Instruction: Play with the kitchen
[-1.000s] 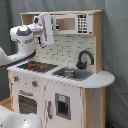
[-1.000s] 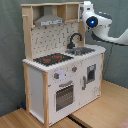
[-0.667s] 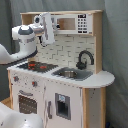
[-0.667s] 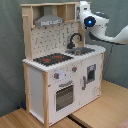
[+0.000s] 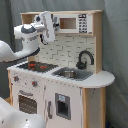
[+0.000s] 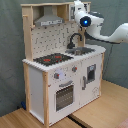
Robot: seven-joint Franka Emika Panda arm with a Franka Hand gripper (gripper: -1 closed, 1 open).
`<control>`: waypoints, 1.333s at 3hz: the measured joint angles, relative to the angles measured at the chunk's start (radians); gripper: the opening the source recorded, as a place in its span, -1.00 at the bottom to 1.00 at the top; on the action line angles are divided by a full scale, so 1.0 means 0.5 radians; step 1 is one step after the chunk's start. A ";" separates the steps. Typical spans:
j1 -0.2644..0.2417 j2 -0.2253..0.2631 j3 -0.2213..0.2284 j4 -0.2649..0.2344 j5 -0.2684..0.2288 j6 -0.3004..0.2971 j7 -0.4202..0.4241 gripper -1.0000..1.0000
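First exterior view: hand (image 5: 50, 26), upper left, has shifted slightly toward tall white-and-wood toy kitchen (image 5: 75, 95) upper shelf; finger opening indiscernible; play barely begun.

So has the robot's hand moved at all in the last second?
Yes. In the second exterior view, the gripper has shifted toward the left.

White arm (image 5: 27, 37) raised, elbow bent, wrist (image 6: 86, 21) held high, blue light glowing.

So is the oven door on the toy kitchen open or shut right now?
Shut. The oven door sits flush with the front of the kitchen in both exterior views, with no gap showing along its edges.
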 joint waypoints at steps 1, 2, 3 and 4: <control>-0.105 0.028 0.096 0.137 0.000 0.002 -0.023 -1.00; -0.069 0.027 0.048 0.183 0.000 -0.019 -0.145 -1.00; -0.037 0.027 0.033 0.186 0.000 -0.041 -0.164 1.00; -0.018 0.026 0.025 0.187 0.000 -0.054 -0.172 1.00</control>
